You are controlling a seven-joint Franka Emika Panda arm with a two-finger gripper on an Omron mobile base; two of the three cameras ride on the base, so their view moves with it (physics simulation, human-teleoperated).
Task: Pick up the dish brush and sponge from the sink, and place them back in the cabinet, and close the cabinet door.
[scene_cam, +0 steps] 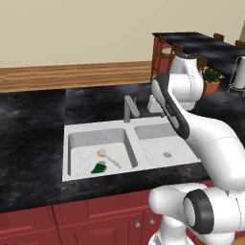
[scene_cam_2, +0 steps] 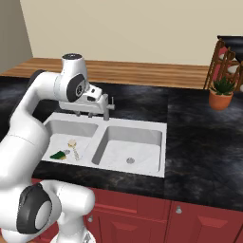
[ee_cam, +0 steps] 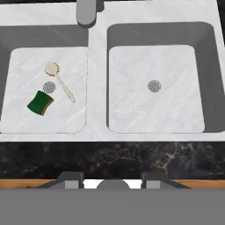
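Red drawer fronts (scene_cam: 100, 215) with small knobs run along the near edge, under a black marbled surface (scene_cam: 28, 143) that carries the white double-basin sink (scene_cam: 111, 125). High over the divider between the two basins hangs the hand (scene_cam_2: 91, 114), looking straight down; its two dark fingertips (ee_cam: 70, 179) stand apart with nothing between them, at a middling gap rather than fully spread.

Both task things lie on the floor of the left basin. Nearest the front wall is the sponge (ee_cam: 40, 102), a dark green block with a yellowish edge, lying flat and turned at an angle. Just beyond it, beside the round drain (ee_cam: 49, 87), lies the dish brush (ee_cam: 59, 82): its cream round head points toward the back of the basin and its thin tan handle slants toward the divider. Sponge and brush are close together, but they do not touch. The right basin shows its own drain (ee_cam: 154, 86).

Farther back, the grey faucet (scene_cam: 130, 108) rises behind the divider. Beyond the dark surface runs a strip of wood flooring (scene_cam_2: 142, 73), with a potted plant (scene_cam_2: 221, 93) on the surface at the far right.
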